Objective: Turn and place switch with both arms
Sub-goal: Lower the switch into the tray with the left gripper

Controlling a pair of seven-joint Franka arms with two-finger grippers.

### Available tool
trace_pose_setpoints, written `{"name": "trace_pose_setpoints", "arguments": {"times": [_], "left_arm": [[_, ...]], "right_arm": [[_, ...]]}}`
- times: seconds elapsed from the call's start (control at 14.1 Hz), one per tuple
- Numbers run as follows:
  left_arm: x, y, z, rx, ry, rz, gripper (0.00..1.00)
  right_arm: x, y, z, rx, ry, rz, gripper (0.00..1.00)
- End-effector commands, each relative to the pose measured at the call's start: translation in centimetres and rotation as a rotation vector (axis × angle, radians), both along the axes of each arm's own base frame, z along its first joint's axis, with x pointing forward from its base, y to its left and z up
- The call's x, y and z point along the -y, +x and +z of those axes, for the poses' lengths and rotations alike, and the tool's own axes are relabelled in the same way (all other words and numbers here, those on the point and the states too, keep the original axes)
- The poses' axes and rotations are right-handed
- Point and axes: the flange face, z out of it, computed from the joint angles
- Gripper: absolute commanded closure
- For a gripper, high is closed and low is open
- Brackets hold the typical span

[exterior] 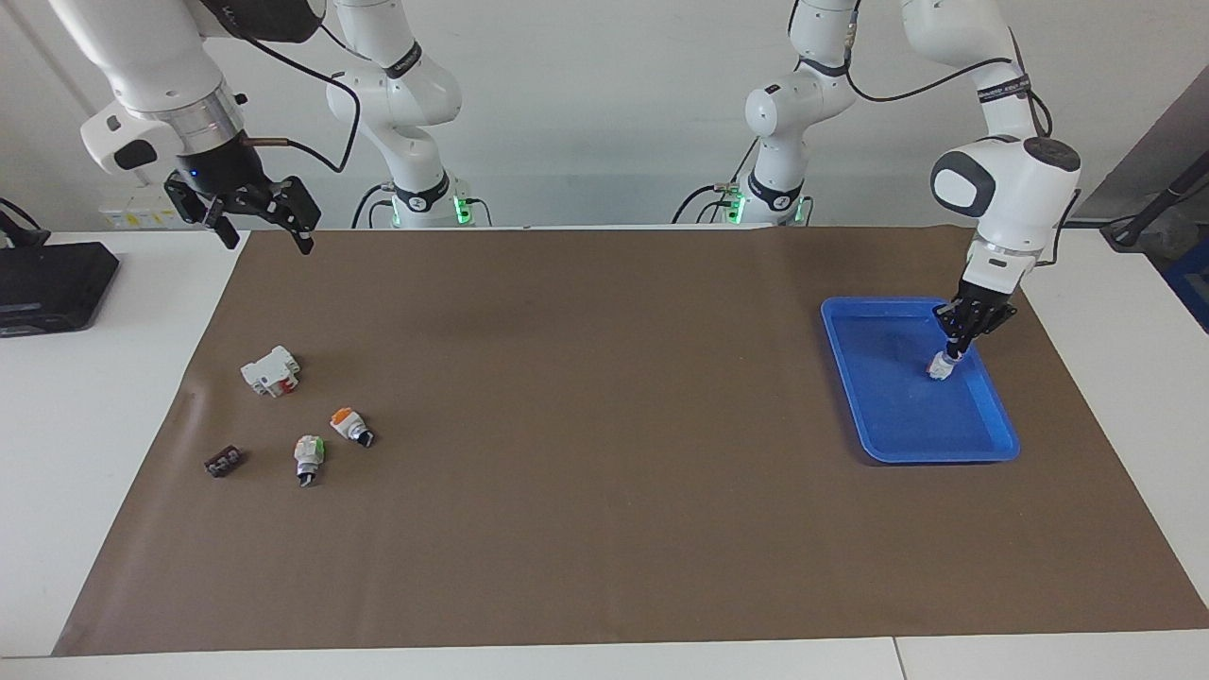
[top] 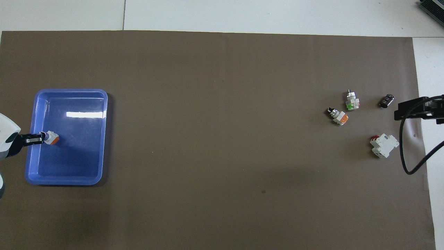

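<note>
1. Holding the orange-capped switch (exterior: 941,365) by its knob end, the left gripper (exterior: 956,347) has its fingertips pinched tight on it inside the blue tray (exterior: 982,450), cap end down near the tray floor; whether it rests there cannot be told.
2. Judged from this, carrying is done and the release is left: the switch sits toward the tray's 3 o'clock wall in the facing view, close to that rim.
3. The right gripper (exterior: 255,219), jaws spread wide and empty, hangs over the brown mat's (exterior: 604,529) side edge at the right arm's end, waiting.
4. The twin orange switch (exterior: 350,426), green-capped switch (exterior: 308,457), white breaker block (exterior: 270,370) and small dark part (exterior: 223,461) lie untouched, clustered at about 8 o'clock on the mat.
5. The mat's middle is bare, so the left arm likely has free room to lift out; only the tray wall beside it crowds the fingers.
</note>
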Motion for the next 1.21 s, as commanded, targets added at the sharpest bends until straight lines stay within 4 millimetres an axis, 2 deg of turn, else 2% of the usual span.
{"name": "trace_pose_setpoints", "arguments": {"times": [0.0,0.14,0.35,0.64,0.71,0.78,0.85,0.99,1.14], "left_arm": [[-0.5,-0.8,-0.3,0.012,0.023,-0.009,1.00],[-1.9,-1.0,-0.9,0.011,0.026,-0.003,1.00],[-2.0,-1.1,-0.9,0.011,0.027,-0.003,1.00],[-2.1,-1.2,-1.1,0.001,0.023,-0.003,1.00],[-2.1,-1.2,-0.9,0.004,0.024,-0.003,0.94],[-2.1,-1.2,-1.0,0.002,0.024,-0.005,0.83],[-2.1,-1.2,-1.0,0.002,0.025,-0.009,0.76],[-2.1,-1.0,-0.8,0.005,0.027,-0.012,0.43],[-1.8,-0.5,-0.7,0.008,0.027,-0.021,0.35]], "right_arm": [[0.3,-0.6,0.0,0.005,-0.011,0.017,0.00],[0.3,-0.7,0.0,0.004,-0.011,0.012,0.00],[-0.2,-0.7,0.1,0.002,0.004,-0.052,0.00],[-0.4,-0.7,0.0,0.001,0.011,-0.052,0.00],[-0.4,-0.7,0.0,0.001,0.012,-0.052,0.00],[-0.4,-0.7,0.0,0.001,0.011,-0.051,0.00],[-0.4,-0.7,0.0,0.001,0.011,-0.049,0.00],[-0.4,-0.7,0.0,0.001,0.011,-0.046,0.00],[-0.4,-0.7,0.0,-0.001,0.011,-0.046,0.00]]}}
